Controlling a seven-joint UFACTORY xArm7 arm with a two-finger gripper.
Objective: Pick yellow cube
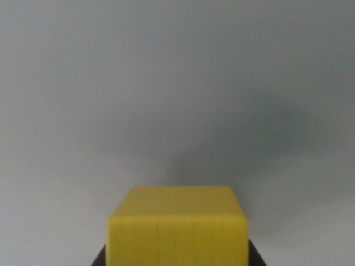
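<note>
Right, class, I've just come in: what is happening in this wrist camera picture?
The wrist view shows a yellow cube at the bottom centre, very close to the camera, over a plain grey surface. Dark shapes at both lower corners of the cube look like parts of the gripper, but whether the cube is clamped or lifted cannot be told. A soft shadow lies on the surface beyond the cube.

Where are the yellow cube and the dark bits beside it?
yellow cube (pixel 177 235): wrist view, on its front face.
dark parts (pixel 101 259): wrist view, bottom corners left and right of the cube; possibly the pincer, too little shows to tell.
</note>
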